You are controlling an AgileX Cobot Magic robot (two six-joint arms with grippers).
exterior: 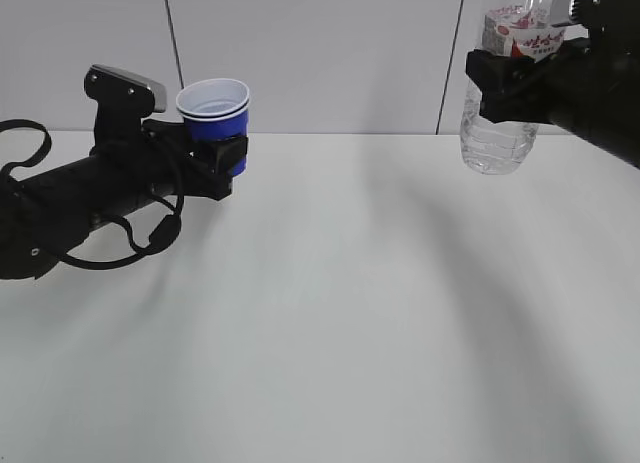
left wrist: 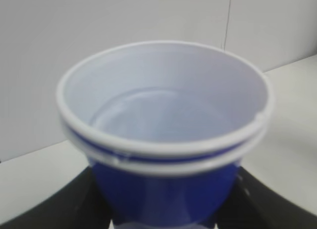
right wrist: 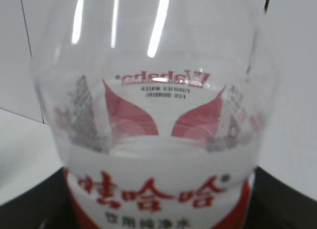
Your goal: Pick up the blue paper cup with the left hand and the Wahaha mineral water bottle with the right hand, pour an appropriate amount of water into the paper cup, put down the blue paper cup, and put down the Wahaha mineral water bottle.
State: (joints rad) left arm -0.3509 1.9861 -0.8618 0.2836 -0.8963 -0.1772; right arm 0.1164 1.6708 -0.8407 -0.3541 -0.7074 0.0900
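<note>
The blue paper cup (exterior: 215,111) is held upright above the table at the left, with my left gripper (exterior: 228,155) shut on its lower wall. In the left wrist view the cup (left wrist: 163,189) fills the frame, its inside white under a doubled rim, and black fingers (left wrist: 44,209) press both sides. At the upper right, my right gripper (exterior: 508,83) is shut on the Wahaha mineral water bottle (exterior: 497,141), upright and high over the table. Its red-and-white label (right wrist: 158,194) shows in the right wrist view. I cannot make out the level of the water.
A white table (exterior: 330,313) stretches between the two arms, with a pale panelled wall (exterior: 340,53) behind it. The cup and the bottle are far apart, with open air between them. A black cable (exterior: 130,245) loops under the left arm.
</note>
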